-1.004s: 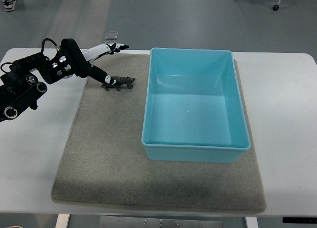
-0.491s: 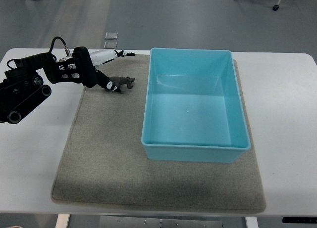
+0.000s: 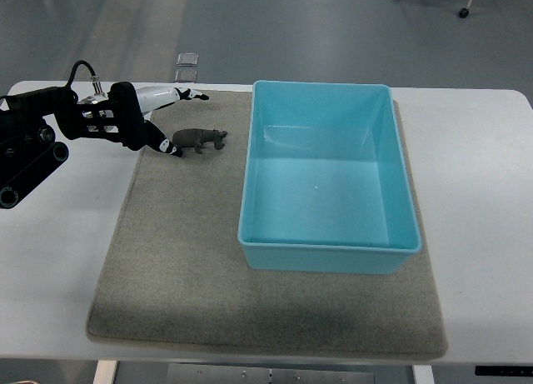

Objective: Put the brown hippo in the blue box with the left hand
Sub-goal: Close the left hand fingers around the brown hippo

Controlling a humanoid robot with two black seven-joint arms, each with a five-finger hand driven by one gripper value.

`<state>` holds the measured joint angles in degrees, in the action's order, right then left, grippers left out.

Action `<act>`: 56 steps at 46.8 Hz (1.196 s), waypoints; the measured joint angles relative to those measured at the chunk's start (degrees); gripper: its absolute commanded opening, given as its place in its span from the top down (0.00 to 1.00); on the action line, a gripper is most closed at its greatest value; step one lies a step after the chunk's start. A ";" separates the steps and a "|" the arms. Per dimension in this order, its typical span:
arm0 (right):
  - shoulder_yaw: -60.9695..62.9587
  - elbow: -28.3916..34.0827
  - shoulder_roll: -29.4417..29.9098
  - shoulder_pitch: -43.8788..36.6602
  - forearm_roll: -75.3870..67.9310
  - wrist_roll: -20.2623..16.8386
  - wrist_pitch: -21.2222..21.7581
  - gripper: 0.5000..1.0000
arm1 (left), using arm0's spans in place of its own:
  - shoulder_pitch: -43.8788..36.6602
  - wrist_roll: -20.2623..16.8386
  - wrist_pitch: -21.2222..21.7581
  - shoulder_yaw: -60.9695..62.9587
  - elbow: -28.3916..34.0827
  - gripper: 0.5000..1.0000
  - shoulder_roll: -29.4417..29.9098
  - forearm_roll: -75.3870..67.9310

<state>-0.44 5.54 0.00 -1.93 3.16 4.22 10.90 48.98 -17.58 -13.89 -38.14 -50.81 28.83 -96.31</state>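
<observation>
Left hand (image 3: 162,122) at the mat's (image 3: 183,267) far-left corner, fingers spread, holding nothing; one fingertip just beside the brown hippo (image 3: 199,138), which stands on the mat w/ its head toward the blue box (image 3: 329,249). Step looks like pre-grasp: next needs fingers closing round hippo, then lift over box wall. Box is empty.

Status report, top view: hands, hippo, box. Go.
Left hand open beside the brown hippo, not gripping it. Hippo upright on the grey mat, left of the blue box. Box empty, path clear. Right hand not in view.
</observation>
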 measured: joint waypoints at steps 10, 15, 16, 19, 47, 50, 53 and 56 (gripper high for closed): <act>0.00 0.00 0.00 0.00 0.00 0.00 0.00 0.13 | -0.11 0.05 0.22 0.00 0.09 0.30 -0.14 -1.23; 0.00 0.00 0.00 0.00 0.00 0.00 0.00 0.13 | -0.11 0.12 0.49 0.00 0.24 0.35 -0.35 -2.10; 0.00 0.00 0.00 0.00 0.00 0.00 0.00 0.13 | -0.11 0.12 0.50 0.00 0.26 0.36 -0.36 -2.19; 0.00 0.00 0.00 0.00 0.00 0.00 0.00 0.13 | -0.12 0.12 0.52 0.00 0.53 0.39 -0.42 -2.43; 0.00 0.00 0.00 0.00 0.00 0.00 0.00 0.13 | -0.11 0.28 2.48 3.16 1.50 0.56 -1.20 -2.33; 0.00 0.00 0.00 0.00 0.00 0.00 0.00 0.13 | -0.11 0.28 2.50 3.16 1.47 0.59 -1.23 -2.33; 0.00 0.00 0.00 0.00 0.00 0.00 0.00 0.13 | -0.07 0.28 2.54 3.16 1.46 0.64 -1.23 -2.33; 0.00 0.00 0.00 0.00 0.00 0.00 0.00 0.13 | -0.03 0.28 2.54 3.16 1.46 0.69 -1.24 -2.33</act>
<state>-0.44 5.54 0.00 -1.93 3.16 4.22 10.90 48.95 -17.31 -11.35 -34.98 -49.35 27.59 -98.63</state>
